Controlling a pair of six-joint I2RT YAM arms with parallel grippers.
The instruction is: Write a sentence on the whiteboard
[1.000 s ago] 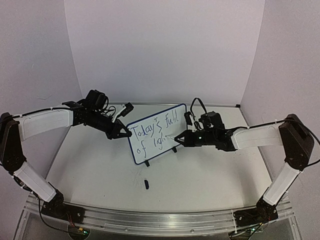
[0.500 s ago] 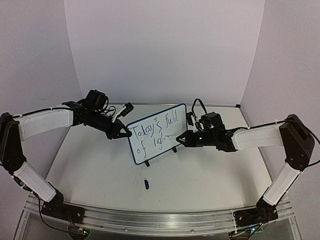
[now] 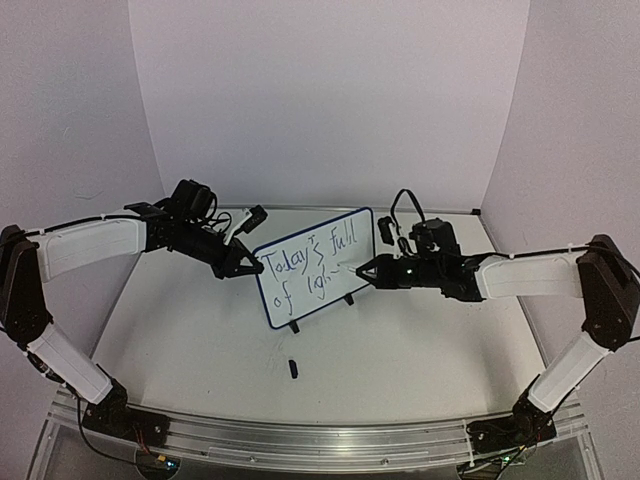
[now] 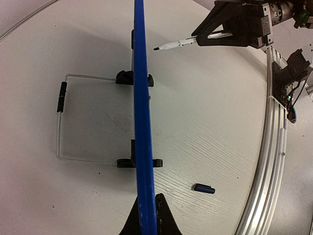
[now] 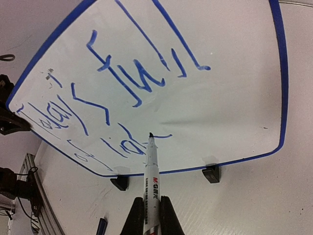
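Right wrist view: my right claw (image 5: 151,208) squeezes the marker (image 5: 152,169), its tip just ahead by the sentence (image 5: 128,81) on the whiteboard (image 5: 230,98). My left claw (image 4: 146,208) pinches the board's edge so writing cannot push it over.

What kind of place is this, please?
Probably a robot test booth in a lab: plain white walls enclose the table, two arms are bolted to a metal rail, and a whiteboard stands between them.
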